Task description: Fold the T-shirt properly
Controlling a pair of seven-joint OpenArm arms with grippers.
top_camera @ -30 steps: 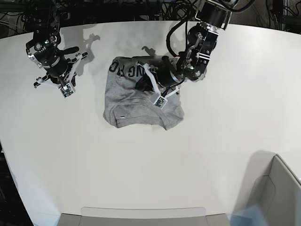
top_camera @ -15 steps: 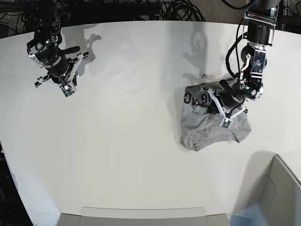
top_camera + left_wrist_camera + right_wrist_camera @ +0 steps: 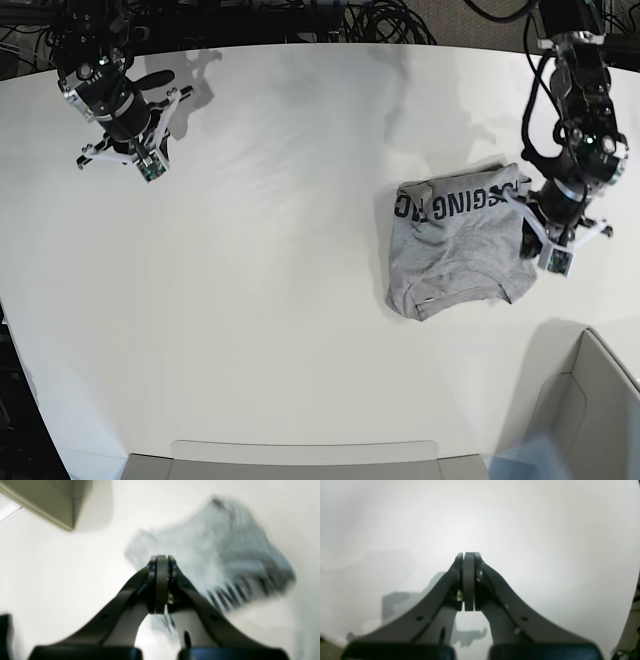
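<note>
shirt [image 3: 455,255] folded, lettered band up | left claw [image 3: 553,243] closed, empty, at its edge | right claw [image 3: 128,152] closed, far across surface [image 3: 250,300]

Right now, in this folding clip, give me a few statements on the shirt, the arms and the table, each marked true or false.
1. The T-shirt lies folded on the table. True.
2. Black lettering shows along the shirt's far edge. True.
3. The left gripper stands wide open. False: its jaws are shut, with no cloth seen between them.
4. The right gripper hovers over the shirt. False: it is shut over bare table, far from it.
5. A grey bin sits at the near corner beside the left arm. True.
</note>
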